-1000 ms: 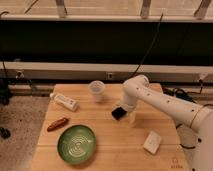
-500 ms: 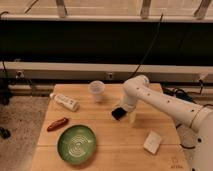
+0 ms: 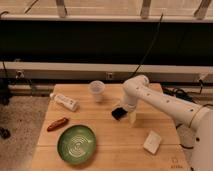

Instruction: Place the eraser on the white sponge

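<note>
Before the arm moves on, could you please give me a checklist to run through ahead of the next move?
1. Hand at the eraser, mid-table: ok.
2. Grip on the eraser: cannot tell.
3. White sponge top bare, front right of the table: ok.
4. Cup, bottle and green plate left of the eraser-to-sponge path: ok.
5. Eraser on the white sponge: not ok, they lie apart.

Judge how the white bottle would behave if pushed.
Lying on its side, the white bottle would probably roll if nudged across its length. It looks plastic, so likely light. The gripper is at the eraser, away from it.
</note>
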